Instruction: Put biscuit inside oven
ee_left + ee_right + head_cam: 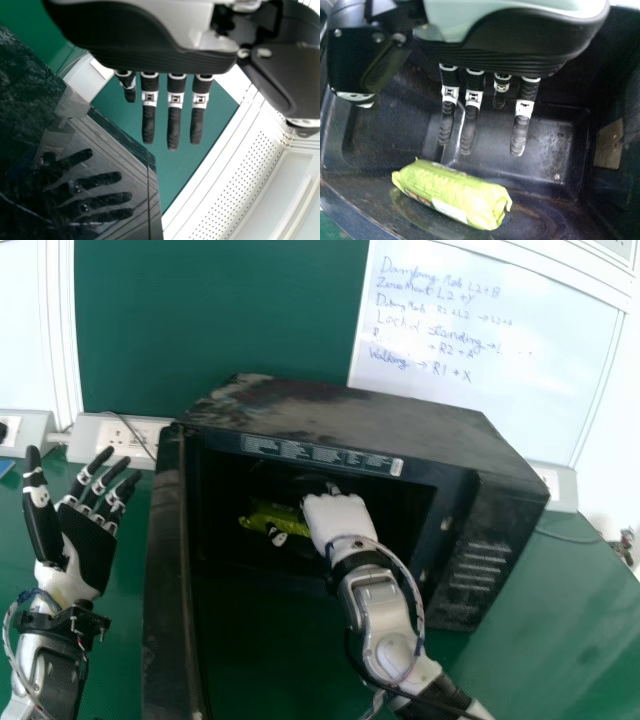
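The black oven point(370, 420) stands on the table with its door point(168, 570) swung open at the left. Inside it lies the green biscuit packet point(270, 522), on the oven floor. My right hand point(340, 518) reaches into the opening, at the packet's right and partly over it. In the right wrist view the packet point(452, 195) lies free of the straight fingers of my right hand point(520, 132). My left hand point(88, 545) is held up outside the door, on its left, fingers straight; the left wrist view has my left hand point(174, 125) beside the glossy door point(95, 175).
Behind the oven are white socket boxes point(122, 435) and a whiteboard point(480, 370) with handwriting. The green table point(545, 610) extends to the oven's right. The oven's side wall point(615, 165) is close to my right hand.
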Controlling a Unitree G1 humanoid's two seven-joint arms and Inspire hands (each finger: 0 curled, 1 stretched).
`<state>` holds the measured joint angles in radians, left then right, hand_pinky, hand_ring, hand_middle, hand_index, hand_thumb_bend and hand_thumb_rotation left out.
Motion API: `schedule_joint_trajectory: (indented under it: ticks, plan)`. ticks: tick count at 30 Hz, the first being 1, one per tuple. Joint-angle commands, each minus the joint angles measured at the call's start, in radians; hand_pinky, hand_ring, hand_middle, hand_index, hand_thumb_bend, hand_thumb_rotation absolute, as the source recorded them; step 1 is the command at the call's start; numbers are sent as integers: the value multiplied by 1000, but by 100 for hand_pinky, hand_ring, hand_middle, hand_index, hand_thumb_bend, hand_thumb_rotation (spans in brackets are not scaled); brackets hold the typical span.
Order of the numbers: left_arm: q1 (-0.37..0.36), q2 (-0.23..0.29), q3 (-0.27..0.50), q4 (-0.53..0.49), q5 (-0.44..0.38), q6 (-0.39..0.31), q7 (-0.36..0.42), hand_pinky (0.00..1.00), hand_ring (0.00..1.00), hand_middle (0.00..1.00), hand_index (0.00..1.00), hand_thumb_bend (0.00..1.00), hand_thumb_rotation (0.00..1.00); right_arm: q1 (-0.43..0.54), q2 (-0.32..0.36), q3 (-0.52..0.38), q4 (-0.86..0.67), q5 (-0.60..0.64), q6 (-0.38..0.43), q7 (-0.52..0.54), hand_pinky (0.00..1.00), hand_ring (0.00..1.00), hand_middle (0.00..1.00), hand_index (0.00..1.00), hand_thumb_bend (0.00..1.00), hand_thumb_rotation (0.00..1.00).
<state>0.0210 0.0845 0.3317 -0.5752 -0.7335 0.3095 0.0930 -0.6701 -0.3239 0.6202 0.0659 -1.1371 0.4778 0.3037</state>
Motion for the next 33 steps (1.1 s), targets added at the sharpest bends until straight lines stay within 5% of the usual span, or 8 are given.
schedule_joint_trajectory:
  ticks: [1,9,16,33]
  plan:
    - [-8,-2,0,5,0,-6,-1,72,70,70,72,85,36,25,-18,-21,-41,-19,-5,15,49,55,61,61,77,3]
    - [-6,-2,5,11,-2,-13,-12,73,71,71,72,83,37,99,-52,-58,-184,-68,-33,64,52,58,63,62,79,14]
    - [-4,-5,3,12,-2,-17,-17,73,71,71,74,85,36,178,-77,-107,-317,-103,-72,118,53,61,65,66,81,34]
    - [-3,-17,5,27,-9,-28,-30,76,72,72,75,84,35,444,-78,-289,-581,-83,-161,120,64,70,72,72,78,36]
